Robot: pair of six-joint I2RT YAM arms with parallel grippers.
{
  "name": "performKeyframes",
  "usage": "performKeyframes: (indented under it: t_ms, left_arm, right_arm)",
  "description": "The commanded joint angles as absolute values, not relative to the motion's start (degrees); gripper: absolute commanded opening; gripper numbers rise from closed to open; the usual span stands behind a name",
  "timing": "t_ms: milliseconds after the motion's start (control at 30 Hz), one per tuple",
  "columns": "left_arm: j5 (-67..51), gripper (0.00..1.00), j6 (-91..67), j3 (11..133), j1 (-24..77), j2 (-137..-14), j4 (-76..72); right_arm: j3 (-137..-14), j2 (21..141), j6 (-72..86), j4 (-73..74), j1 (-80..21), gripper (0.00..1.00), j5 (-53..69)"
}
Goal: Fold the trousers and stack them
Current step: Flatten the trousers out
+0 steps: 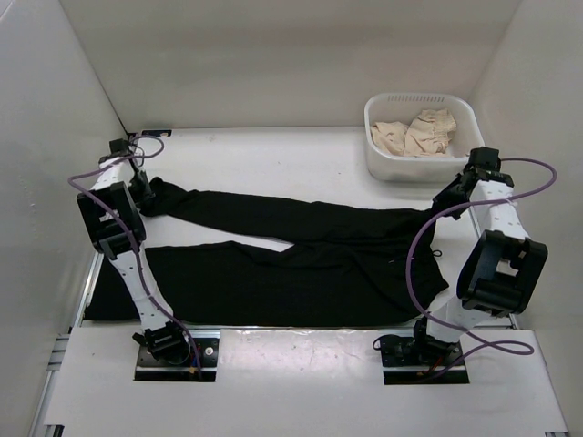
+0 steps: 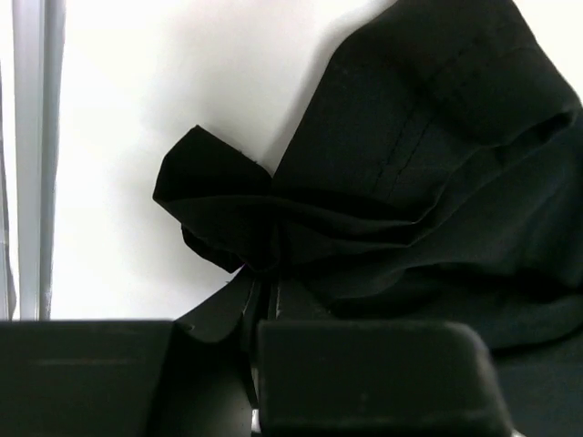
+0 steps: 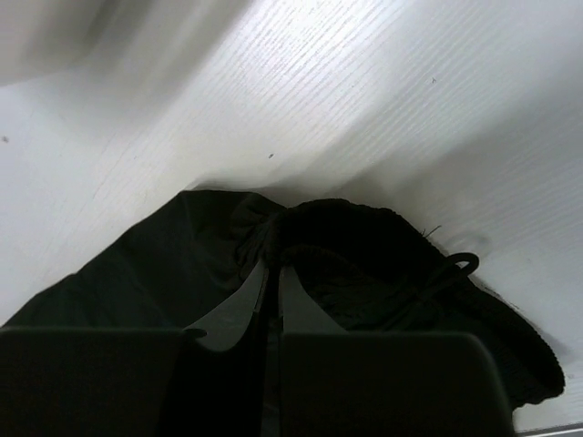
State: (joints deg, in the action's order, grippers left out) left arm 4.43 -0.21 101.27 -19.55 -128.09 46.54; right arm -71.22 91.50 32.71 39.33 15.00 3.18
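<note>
Black trousers [image 1: 301, 259] lie spread across the white table, legs to the left, waist to the right. My left gripper [image 1: 144, 194] is shut on the cuff of the far leg; in the left wrist view the black cloth [image 2: 364, 209] bunches at the gripper [image 2: 262, 273]. My right gripper [image 1: 448, 196] is shut on the far waistband corner; in the right wrist view the ribbed waistband [image 3: 364, 250] and its drawstring [image 3: 451, 269] bunch at the gripper [image 3: 271, 269].
A white basket [image 1: 422, 168] holding folded beige trousers [image 1: 417, 133] stands at the back right, just beyond the right gripper. White walls close in on the left, back and right. The near trouser leg reaches the table's left edge [image 1: 91, 282].
</note>
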Motion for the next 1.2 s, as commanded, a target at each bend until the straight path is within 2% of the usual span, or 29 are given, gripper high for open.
performKeyframes:
  t_ms: [0, 167, 267, 367, 533, 567, 600, 667, 700, 767, 800, 833, 867, 933, 1000, 1167]
  left_arm:
    - [7.6, 0.14, 0.0, 94.8, -24.0, -122.6, 50.1]
    - [9.4, 0.14, 0.0, 85.7, -30.0, -108.2, 55.0]
    - [9.4, 0.14, 0.0, 84.5, -33.1, -99.7, 59.6]
    - [8.0, 0.14, 0.0, 86.4, -33.7, -97.6, 64.6]
    - [2.9, 0.14, 0.0, 96.0, -32.1, -108.2, 72.3]
    - [1.8, 0.14, 0.0, 99.2, -31.3, -115.0, 73.6]
    - [-1.1, 0.16, 0.0, 107.3, -30.8, -119.0, 75.4]
    - [-1.1, 0.21, 0.0, 113.4, -28.6, -128.1, 75.4]
    - [0.1, 0.27, 0.0, 118.9, -27.7, -130.7, 75.4]
    - [0.6, 0.30, 0.0, 123.8, -25.9, -136.2, 75.4]
    - [0.6, 0.36, 0.0, 125.7, -24.7, -137.3, 75.4]
    - [0.6, 0.52, 0.0, 128.2, -24.7, -137.8, 74.4]
    - [0.6, 0.73, 0.0, 128.2, -24.7, -137.8, 73.3]
    - [-0.1, 0.84, 0.0, 126.5, -24.7, -135.8, 69.1]
    - [-1.2, 1.00, 0.0, 123.9, -24.7, -131.0, 66.7]
    - [-1.8, 1.00, 0.0, 113.1, -25.2, -119.7, 60.3]
  right_arm:
    - [-71.5, 84.7, 31.3, 39.6, 16.5, 0.00, 2.7]
    - [-68.9, 76.8, 30.7, 42.1, 18.3, 0.00, -1.4]
    - [-68.4, 72.6, 30.7, 43.2, 18.3, 0.00, -4.7]
    - [-68.4, 71.4, 30.7, 43.2, 18.3, 0.00, -5.4]
    - [-72.2, 80.2, 30.7, 39.7, 18.3, 0.00, -1.2]
    - [-73.8, 84.9, 30.7, 39.7, 18.3, 0.00, -0.6]
    - [-75.5, 87.3, 30.7, 39.2, 18.3, 0.00, -0.6]
    - [-80.6, 94.3, 30.2, 38.7, 18.3, 0.00, 0.2]
    - [-82.6, 96.7, 30.1, 38.7, 18.3, 0.00, 0.2]
    - [-85.9, 102.2, 30.1, 38.7, 18.3, 0.00, 1.8]
    - [-87.1, 103.7, 30.1, 39.2, 18.3, 0.00, 2.4]
    - [-89.0, 104.8, 30.1, 39.2, 18.3, 0.00, 2.4]
    - [-89.6, 106.4, 30.1, 39.2, 17.8, 0.00, 3.4]
    - [-90.3, 107.1, 30.1, 39.2, 17.8, 0.00, 4.0]
    - [-90.3, 107.8, 30.1, 39.2, 17.8, 0.00, 4.0]
    - [-90.3, 107.2, 29.1, 39.7, 17.8, 0.00, 4.0]
